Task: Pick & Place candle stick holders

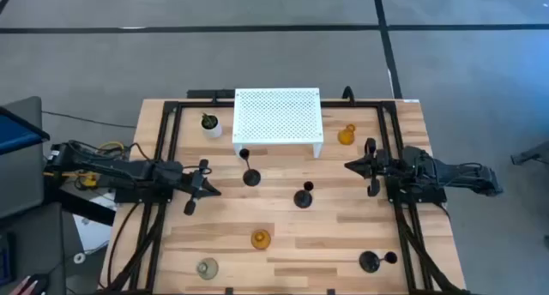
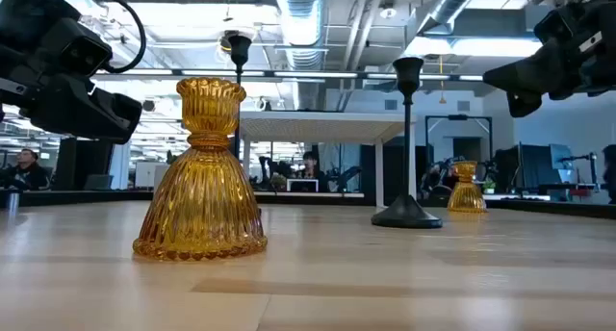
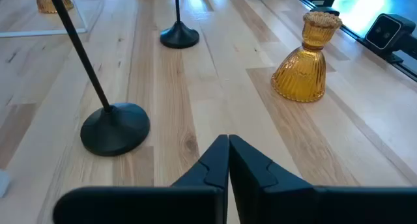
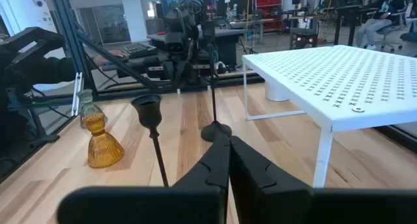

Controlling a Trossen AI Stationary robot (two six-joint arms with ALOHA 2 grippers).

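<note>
Six candle stick holders stand scattered on the wooden table [image 1: 343,235]: black ones near the middle [image 1: 304,196], in front of the white perforated stand [image 1: 278,117] at [image 1: 249,173], and at the front right [image 1: 371,261]; amber glass ones at the front centre [image 1: 260,238] and beside the stand's right end [image 1: 346,135]; a clear-grey one at the front left [image 1: 207,267]. The left gripper [image 1: 204,187] hovers at the table's left side and the right gripper [image 1: 353,165] at the right side, each with fingers pressed together and holding nothing. A small potted plant [image 1: 210,123] sits left of the stand.
</note>
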